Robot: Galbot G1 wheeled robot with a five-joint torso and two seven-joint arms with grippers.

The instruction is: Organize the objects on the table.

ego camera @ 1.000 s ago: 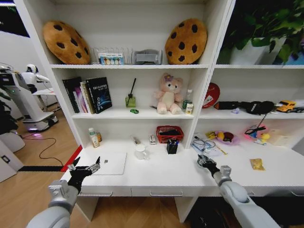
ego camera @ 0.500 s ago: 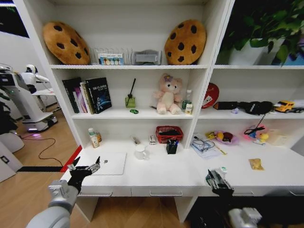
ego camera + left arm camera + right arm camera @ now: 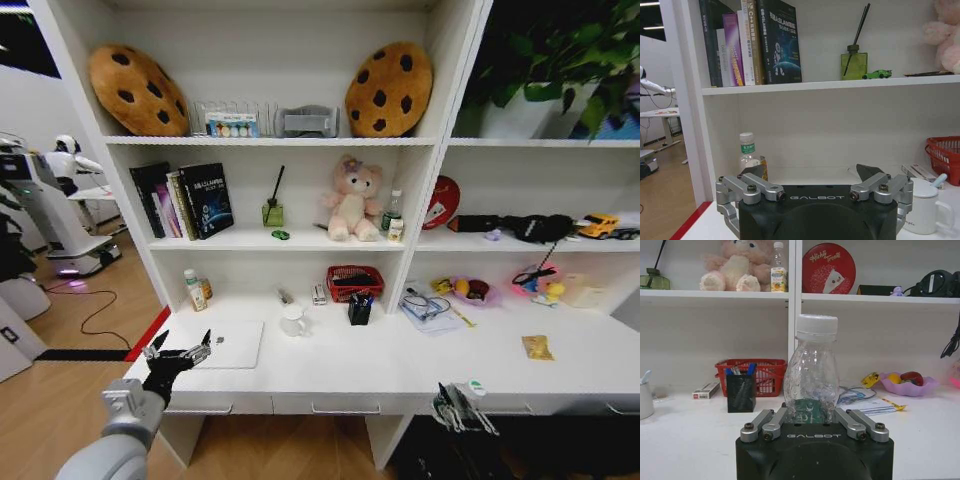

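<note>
At the table (image 3: 380,365) edge, a clear bottle (image 3: 811,371) is being clamped by the right claw (image 3: 458,408), the left claw (image 3: 178,352) is being held wide open, empty, and the laptop (image 3: 228,343) and yellow packet (image 3: 538,347) are being left unsorted.

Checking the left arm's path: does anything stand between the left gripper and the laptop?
Nothing visible does. The left gripper, open, hovers at the desk's front left corner, just beside the silver laptop; the mug stands beyond it.

Bare desk (image 3: 400,360) lies open ahead of me between laptop (image 3: 232,344) and yellow packet (image 3: 539,347); mug (image 3: 294,320), pen holder (image 3: 360,309) and red basket (image 3: 355,282) crowd the back.
</note>
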